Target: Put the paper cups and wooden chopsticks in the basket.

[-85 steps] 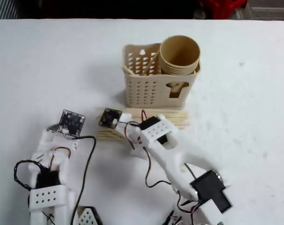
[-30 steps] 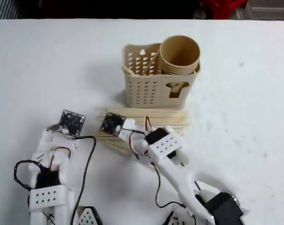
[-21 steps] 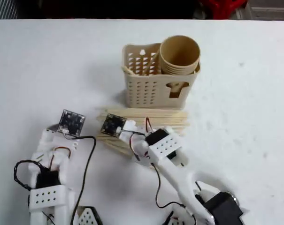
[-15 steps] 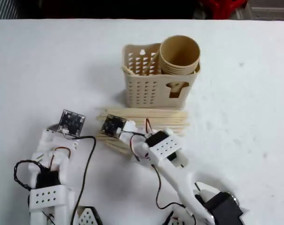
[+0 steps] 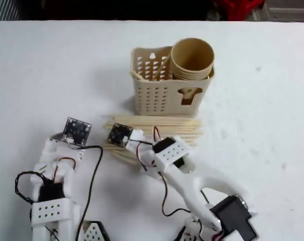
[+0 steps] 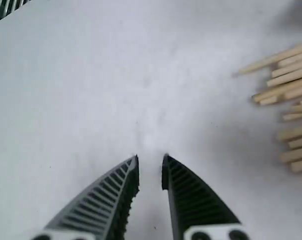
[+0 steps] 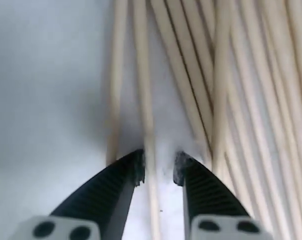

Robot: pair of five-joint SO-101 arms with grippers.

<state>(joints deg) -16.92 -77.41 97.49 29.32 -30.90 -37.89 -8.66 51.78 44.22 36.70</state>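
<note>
A beige perforated basket (image 5: 162, 98) stands at the back centre, with stacked paper cups (image 5: 192, 57) in its right half and a few chopsticks (image 5: 141, 75) in its left. A pile of wooden chopsticks (image 5: 184, 125) lies on the table just in front of it. My right arm (image 5: 169, 150) hangs over the pile's near left part. Its gripper (image 7: 158, 167) is open low over the chopsticks (image 7: 230, 75), with a single stick (image 7: 150, 150) running between the fingers. My left gripper (image 6: 150, 159) is slightly open with nothing in it, over bare table left of the stick ends (image 6: 285, 90).
The white table (image 5: 262, 100) spreads wide to the right and left of the basket. My left arm (image 5: 61, 160) rests at the near left, short of the pile. Loose cables (image 5: 94, 170) run along both arms.
My right gripper has drawn back a little from the pile's middle to its near left edge. Its elbow has shifted at the near side. The left arm, basket and cups have stayed put.
</note>
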